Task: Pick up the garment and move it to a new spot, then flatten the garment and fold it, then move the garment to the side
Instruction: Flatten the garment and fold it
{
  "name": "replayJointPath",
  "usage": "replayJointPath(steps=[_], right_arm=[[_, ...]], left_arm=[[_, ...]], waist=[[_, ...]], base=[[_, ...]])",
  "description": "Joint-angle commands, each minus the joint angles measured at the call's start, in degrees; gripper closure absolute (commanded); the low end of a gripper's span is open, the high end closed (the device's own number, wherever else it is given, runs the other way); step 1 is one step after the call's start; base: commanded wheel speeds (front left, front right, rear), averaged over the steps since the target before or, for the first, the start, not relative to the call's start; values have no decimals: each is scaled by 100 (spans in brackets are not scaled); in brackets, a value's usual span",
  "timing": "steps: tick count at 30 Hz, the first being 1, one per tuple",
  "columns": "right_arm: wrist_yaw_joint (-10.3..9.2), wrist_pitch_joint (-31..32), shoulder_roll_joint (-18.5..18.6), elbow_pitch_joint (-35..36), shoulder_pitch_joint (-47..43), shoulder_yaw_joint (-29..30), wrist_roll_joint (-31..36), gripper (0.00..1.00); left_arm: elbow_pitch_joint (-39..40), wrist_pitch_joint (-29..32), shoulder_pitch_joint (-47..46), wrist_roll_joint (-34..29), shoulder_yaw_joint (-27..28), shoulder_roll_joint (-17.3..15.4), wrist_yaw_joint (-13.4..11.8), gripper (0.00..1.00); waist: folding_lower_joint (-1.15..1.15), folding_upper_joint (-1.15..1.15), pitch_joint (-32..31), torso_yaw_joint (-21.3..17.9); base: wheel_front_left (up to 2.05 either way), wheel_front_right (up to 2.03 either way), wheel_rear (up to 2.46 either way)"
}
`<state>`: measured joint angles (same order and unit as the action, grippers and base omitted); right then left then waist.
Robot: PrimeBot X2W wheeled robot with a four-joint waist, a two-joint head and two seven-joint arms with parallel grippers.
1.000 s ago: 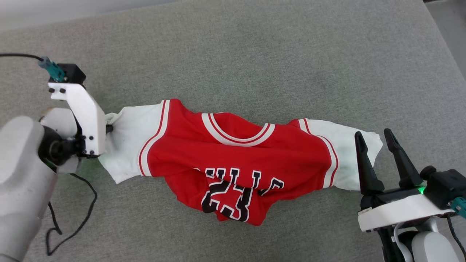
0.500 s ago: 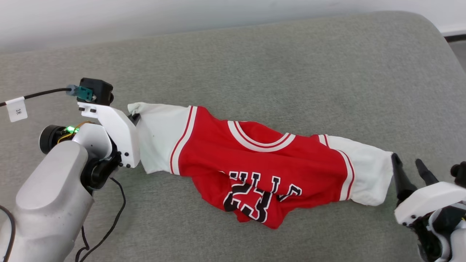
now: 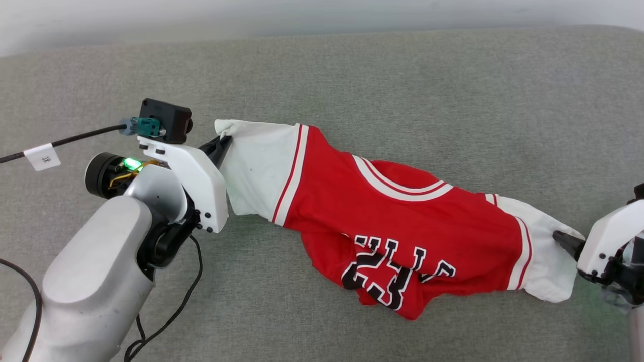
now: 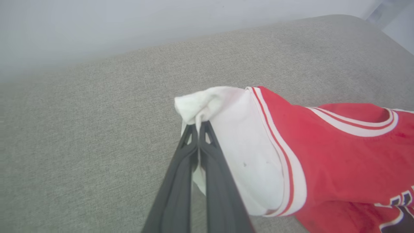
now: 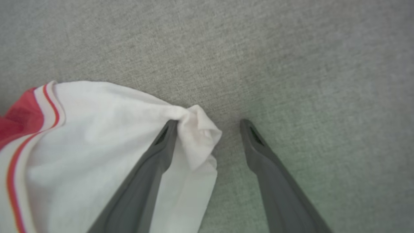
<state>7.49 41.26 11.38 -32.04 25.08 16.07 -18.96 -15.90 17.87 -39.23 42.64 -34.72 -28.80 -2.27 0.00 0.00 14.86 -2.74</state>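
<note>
Garment (image 3: 392, 211) across grey fabric surface (image 3: 402, 75)

Legible markings: one number, part of a word, one tag.
Garment (image 3: 402, 211), red front: number "23" (image 3: 375, 279) in black with white outline, tilted in the head view; beside it stood creased block letters (image 3: 417, 257), possibly "ULL". Cable (image 3: 85, 134) tag (image 3: 42, 156): small dark mark, too small to read.

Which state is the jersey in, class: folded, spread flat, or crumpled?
Crumpled: the garment lies stretched sleeve to sleeve, its lower red half bunched over the lettering.
</note>
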Motion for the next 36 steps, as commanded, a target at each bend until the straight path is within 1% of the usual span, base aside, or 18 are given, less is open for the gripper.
replayJointPath(steps=[1,2,3,5,9,12,17,20,23,26,30,31,35,36], right_arm=[[0,272,-253,-312,-142,-74,46,55],[3,344,-314,-327,-135,-53,74,96],[7,389,-352,-310,-110,-32,111,100],[7,386,-374,-203,-33,-4,196,100],[7,133,-204,212,148,22,372,100],[-1,-172,-87,574,262,26,520,100],[-1,-757,17,1104,412,-245,629,100],[-1,-1015,81,1221,554,-410,612,100],[-1,-1260,117,1162,812,-546,598,100],[-1,-1520,130,933,1178,-714,560,100],[-1,-1824,123,458,1837,-924,568,100],[-1,-1824,123,458,1837,-924,568,100],[-1,-2138,101,29,2601,-1135,600,100],[-1,-2293,94,-152,3016,-1189,604,100]], left_arm=[[34,-44,58,-14,11,-16,-32,100],[49,-45,65,-14,7,-22,-35,100],[57,-60,70,-19,4,-23,-36,100],[57,-111,84,-48,5,-37,-41,100],[-17,-333,133,-99,60,-35,-114,100],[-121,-544,138,-96,131,11,-188,100],[-241,-1031,-16,-164,332,79,-332,100],[-373,-1245,-153,-176,429,144,-367,100],[-565,-1403,-397,-217,491,196,-388,100],[-885,-1546,-714,-243,551,259,-324,100],[-1417,-1737,-1280,-291,604,358,-201,100],[-1417,-1737,-1280,-291,604,358,-201,100],[-1942,-1938,-1902,-377,654,415,-110,100],[-2190,-2023,-2291,-399,703,424,-47,100]], waist=[[0,0,33,46],[0,0,35,59],[0,0,29,69],[0,0,-5,72],[0,0,-152,48],[0,0,-323,27],[0,0,-653,28],[0,0,-843,48],[0,0,-998,74],[0,0,-1068,64],[0,0,-1095,35],[0,0,-1095,35],[0,0,-941,-21],[0,0,-758,-43]], base=[[0,0,0],[0,0,0],[0,0,0],[0,0,0],[0,0,0],[0,0,0],[0,0,0],[0,0,0],[0,0,0],[0,0,0],[0,0,0],[0,0,0],[0,0,0],[0,0,0]])
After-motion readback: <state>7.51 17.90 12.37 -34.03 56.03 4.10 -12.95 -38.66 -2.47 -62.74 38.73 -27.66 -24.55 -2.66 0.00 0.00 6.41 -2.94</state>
